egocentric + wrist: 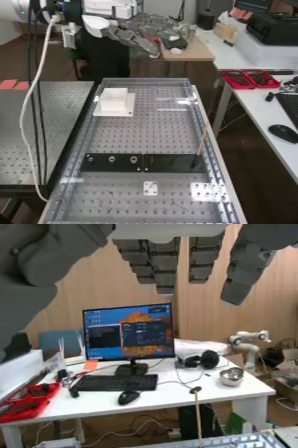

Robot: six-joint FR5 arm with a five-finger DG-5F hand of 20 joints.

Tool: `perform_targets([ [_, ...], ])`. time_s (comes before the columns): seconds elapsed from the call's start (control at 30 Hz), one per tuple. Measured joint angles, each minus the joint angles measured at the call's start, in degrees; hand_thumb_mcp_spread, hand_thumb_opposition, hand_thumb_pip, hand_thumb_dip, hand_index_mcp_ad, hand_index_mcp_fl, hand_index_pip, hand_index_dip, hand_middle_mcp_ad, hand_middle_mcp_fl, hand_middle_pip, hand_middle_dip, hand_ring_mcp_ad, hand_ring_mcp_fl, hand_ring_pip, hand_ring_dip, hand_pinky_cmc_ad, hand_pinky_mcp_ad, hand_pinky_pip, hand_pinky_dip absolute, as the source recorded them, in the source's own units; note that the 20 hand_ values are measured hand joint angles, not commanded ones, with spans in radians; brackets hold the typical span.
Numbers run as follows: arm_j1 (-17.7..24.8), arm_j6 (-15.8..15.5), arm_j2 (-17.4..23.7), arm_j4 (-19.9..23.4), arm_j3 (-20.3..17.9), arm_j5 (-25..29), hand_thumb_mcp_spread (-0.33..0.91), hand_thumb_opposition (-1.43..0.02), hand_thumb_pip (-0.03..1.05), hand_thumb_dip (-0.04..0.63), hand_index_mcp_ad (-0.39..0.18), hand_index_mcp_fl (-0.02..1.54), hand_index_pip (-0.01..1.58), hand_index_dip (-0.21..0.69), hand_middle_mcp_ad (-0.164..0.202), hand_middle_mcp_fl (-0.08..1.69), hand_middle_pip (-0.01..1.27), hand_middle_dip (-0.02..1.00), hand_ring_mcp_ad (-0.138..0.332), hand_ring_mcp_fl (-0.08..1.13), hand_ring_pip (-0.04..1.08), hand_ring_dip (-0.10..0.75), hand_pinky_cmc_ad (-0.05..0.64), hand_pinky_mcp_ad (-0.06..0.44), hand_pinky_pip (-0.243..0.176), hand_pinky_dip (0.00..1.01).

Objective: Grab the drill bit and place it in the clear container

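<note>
The drill bit cannot be told for certain; perhaps it is the thin dark sliver [179, 205] well below and apart from the fingertips. The dark grey robot hand [136, 34] is wide, fingers straight. Lying flat, so slender a piece could skid from a clumsy pinch; a low approach could knock the slanted wooden stick [202, 138] beneath the fingers.

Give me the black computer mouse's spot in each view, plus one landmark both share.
High view: the computer mouse is near the right edge, on the white desk, close to the black keyboard.
Wrist view: the computer mouse is on the white desk, between the black keyboard and the desk's near edge.
Shared landmark: the red trays, on the same desk.
</note>
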Motion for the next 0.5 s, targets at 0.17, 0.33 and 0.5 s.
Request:
perform_targets([
  [0.17, 0.32, -0.94, 1.07, -0.13, 0.07, 1.24, 0.1, -0.68, 0.22, 0.012, 0.119, 0.02, 0.08, 0.094, 0.127, 0.08, 0.14, 0.06, 0.19, -0.01, 0.11, -0.082, 0.445, 0.328, -0.093, 0.28],
  [0.33, 0.32, -1.43, 1.46, -0.46, 0.15, 1.12, 0.1, -0.68, 0.23, 0.012, 0.126, 0.02, 0.08, 0.087, 0.14, 0.08, 0.14, 0.04, 0.202, -0.01, 0.11, -0.084, 0.445, 0.328, -0.096, 0.27],
  [0.5, 0.5, -1.79, 2.09, -1.2, 0.22, 1.96, 0.1, -0.68, 0.23, 0.012, 0.126, 0.02, 0.08, 0.08, 0.14, 0.07, 0.14, 0.04, 0.206, 0.0, 0.11, -0.084, 0.445, 0.33, -0.096, 0.27],
])
